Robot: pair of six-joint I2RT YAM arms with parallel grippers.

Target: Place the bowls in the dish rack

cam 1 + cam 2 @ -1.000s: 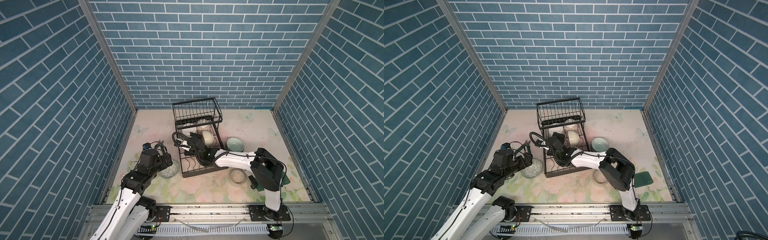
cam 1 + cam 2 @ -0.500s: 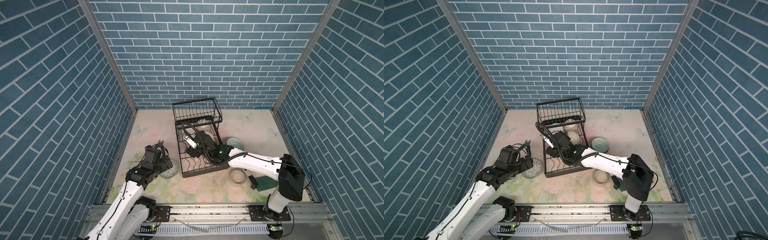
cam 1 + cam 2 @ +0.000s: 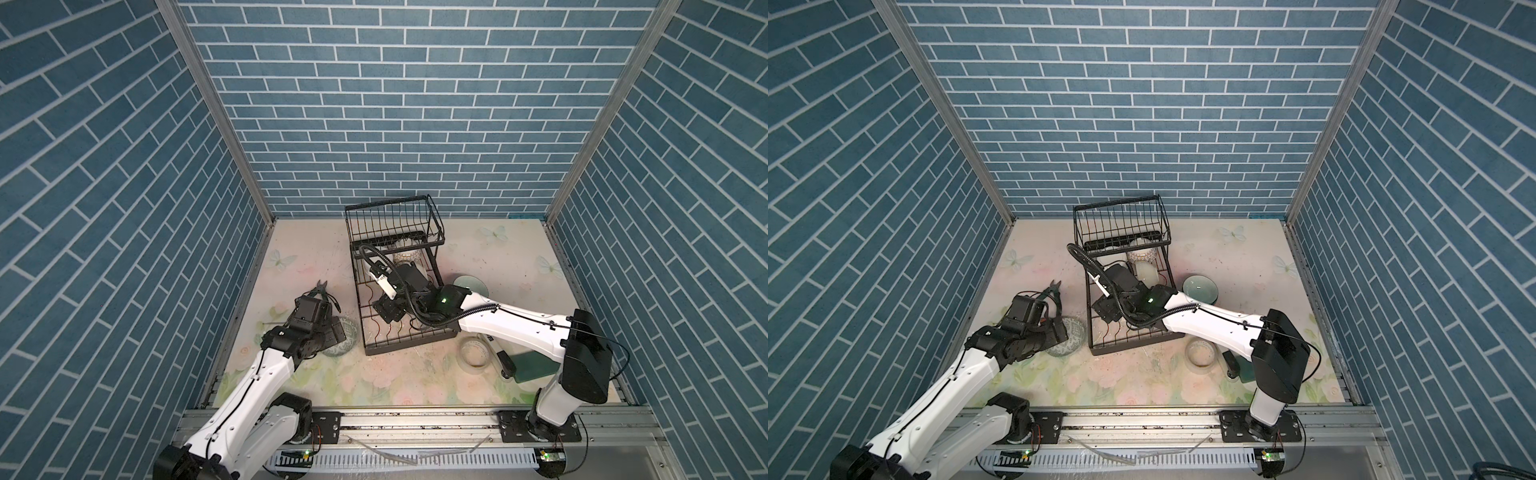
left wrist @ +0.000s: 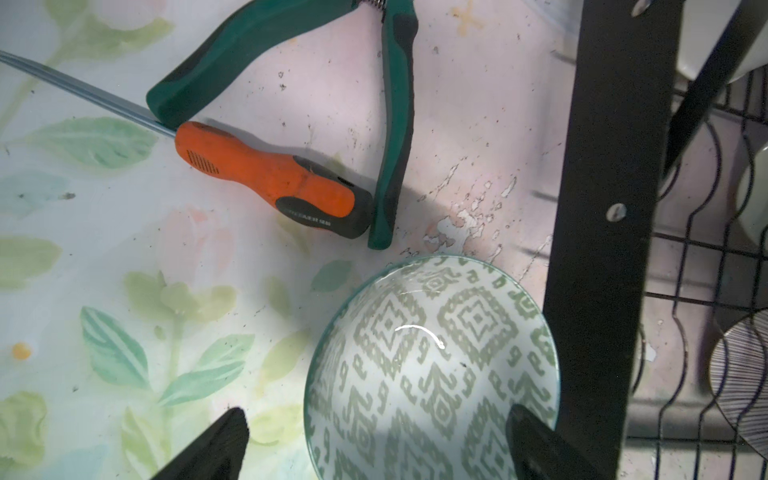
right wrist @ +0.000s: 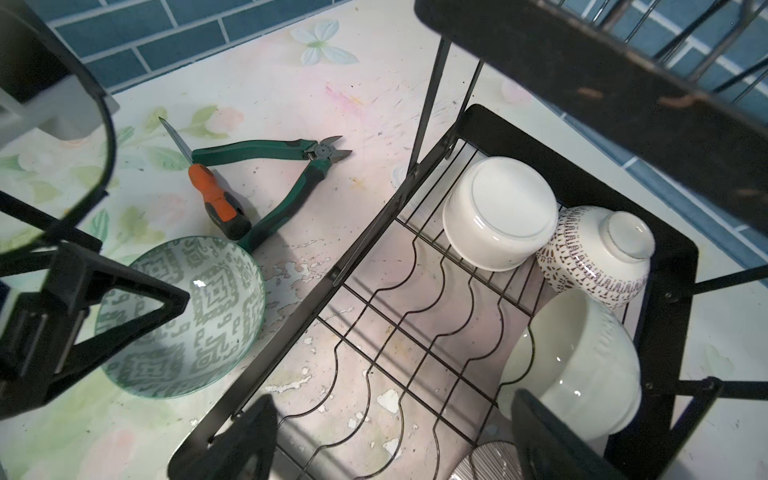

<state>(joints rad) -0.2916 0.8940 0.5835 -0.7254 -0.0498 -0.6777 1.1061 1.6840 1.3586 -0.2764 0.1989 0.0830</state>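
A green-patterned bowl [image 4: 432, 357] [image 5: 195, 291] [image 3: 345, 337] [image 3: 1073, 332] sits on the table just left of the dish rack [image 3: 395, 328] [image 3: 1125, 345] [image 4: 602, 208] [image 5: 361, 249]. My left gripper [image 4: 378, 428] [image 3: 332, 330] hangs open over it, one finger outside its rim and the other over its far side. My right gripper [image 5: 390, 415] [image 3: 386, 309] [image 3: 1106, 309] is open and empty above the rack's lower tray. In that tray lie a white bowl [image 5: 498, 212], a brown-patterned bowl [image 5: 594, 253], a cream bowl [image 5: 577, 365] and part of a striped bowl [image 5: 486, 463]. A pale green bowl [image 3: 471, 284] [image 3: 1200, 289] stands right of the rack.
Green pliers [image 4: 395, 124] [image 5: 270, 153] [image 3: 322, 286] and an orange screwdriver [image 4: 270, 178] [image 5: 214, 199] lie behind the patterned bowl. A translucent tape ring [image 3: 473, 353] [image 3: 1202, 353] and a green pad [image 3: 532, 368] sit near the front right. The rack's raised upper basket [image 3: 392, 224] overhangs the tray's far end.
My left gripper has come down closer over the patterned bowl. My right arm has swung its elbow out to the right, and its gripper has drawn back a little along the tray.
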